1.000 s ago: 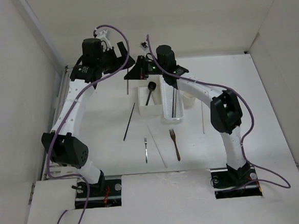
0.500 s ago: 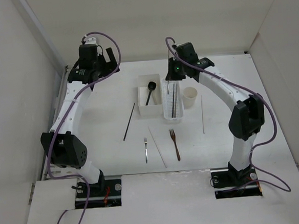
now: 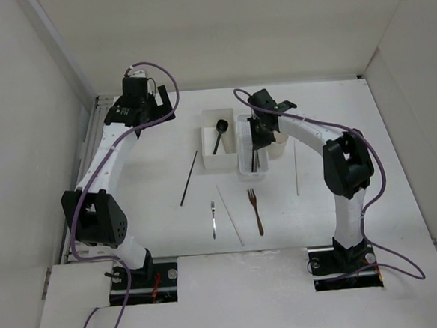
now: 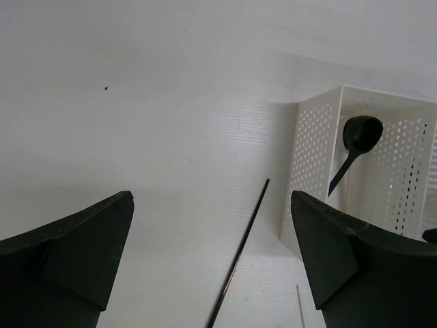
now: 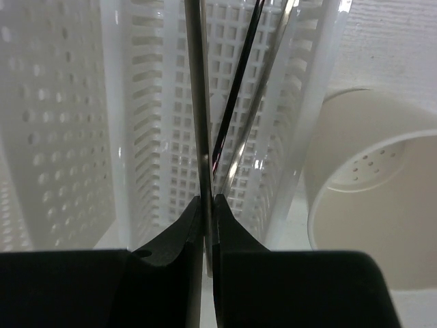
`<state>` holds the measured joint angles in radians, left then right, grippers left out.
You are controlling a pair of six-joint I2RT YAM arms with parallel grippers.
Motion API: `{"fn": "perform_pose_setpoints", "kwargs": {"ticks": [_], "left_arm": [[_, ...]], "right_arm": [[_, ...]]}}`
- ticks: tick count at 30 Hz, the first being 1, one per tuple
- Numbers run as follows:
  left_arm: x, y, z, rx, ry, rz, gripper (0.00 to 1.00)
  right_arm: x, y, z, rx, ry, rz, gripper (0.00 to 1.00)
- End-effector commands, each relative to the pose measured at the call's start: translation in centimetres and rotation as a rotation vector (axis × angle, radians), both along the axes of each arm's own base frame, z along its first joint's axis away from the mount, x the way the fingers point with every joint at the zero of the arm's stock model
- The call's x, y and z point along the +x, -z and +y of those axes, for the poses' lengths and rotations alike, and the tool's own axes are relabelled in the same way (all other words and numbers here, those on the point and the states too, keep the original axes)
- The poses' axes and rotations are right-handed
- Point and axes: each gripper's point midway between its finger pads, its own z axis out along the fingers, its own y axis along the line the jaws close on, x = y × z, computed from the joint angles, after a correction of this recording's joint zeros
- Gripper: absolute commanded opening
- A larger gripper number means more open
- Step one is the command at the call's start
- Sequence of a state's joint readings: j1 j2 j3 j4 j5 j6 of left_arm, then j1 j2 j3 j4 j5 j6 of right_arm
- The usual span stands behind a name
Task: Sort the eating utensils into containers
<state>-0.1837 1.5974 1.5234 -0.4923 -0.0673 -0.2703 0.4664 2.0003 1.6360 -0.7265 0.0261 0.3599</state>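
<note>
Step in hand, judged: delivering chopstick to basket.
- Right gripper (image 5: pixel 207 205) pinched shut on thin grey chopstick (image 5: pixel 198 102), above white narrow perforated basket (image 5: pixel 164 137), centre far.
- Left gripper (image 4: pixel 210 198) spread wide, empty, far left.
- Next move probably calls for lowering stick inside walls, then release.
</note>
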Motion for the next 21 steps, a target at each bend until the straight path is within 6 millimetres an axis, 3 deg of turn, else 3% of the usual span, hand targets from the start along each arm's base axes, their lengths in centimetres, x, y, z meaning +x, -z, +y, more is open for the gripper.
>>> {"fn": "perform_pose_setpoints", "kwargs": {"ticks": [1, 4, 7, 11, 13, 16, 17, 21], "left_arm": [[-0.5, -2.2, 0.2, 0.006, -0.005, -0.063, 1.0], [-0.6, -2.6, 0.4, 0.01, -0.012, -0.073, 1.0], [-0.8, -1.7, 0.6, 0.02, -0.019, -0.053, 1.0], [-1.1, -0.8, 0.8, 0.022, -0.034, -0.033, 1.0], [-1.4, 0.2, 1.0, 0.033, -0.04, -0.012, 0.95], [-1.9, 1.4, 1.2, 0.055, -0.026, 0.017, 0.83], [-2.3, 2.5, 1.3, 0.061, -0.025, 0.044, 0.73], [-4.2, 6.1, 0.6, 0.088, 0.051, 0.134, 0.51]], "right_arm": [[0.5, 0.3, 0.4, -0.001, 0.022, -0.012, 0.0], [0.6, 0.6, 0.7, 0.012, 0.027, -0.006, 0.0], [0.5, 1.1, 0.8, 0.015, 0.023, 0.006, 0.0], [0.5, 1.2, 0.8, 0.01, 0.023, 0.016, 0.2], [0.5, 1.2, 0.8, 0.01, 0.023, 0.016, 0.3], [0.4, 0.8, 0.6, 0.007, 0.035, 0.012, 0.35], [0.4, 0.4, 0.6, 0.011, 0.035, 0.004, 0.36], [0.8, -1.2, 0.6, 0.02, 0.039, -0.029, 0.38]]}}
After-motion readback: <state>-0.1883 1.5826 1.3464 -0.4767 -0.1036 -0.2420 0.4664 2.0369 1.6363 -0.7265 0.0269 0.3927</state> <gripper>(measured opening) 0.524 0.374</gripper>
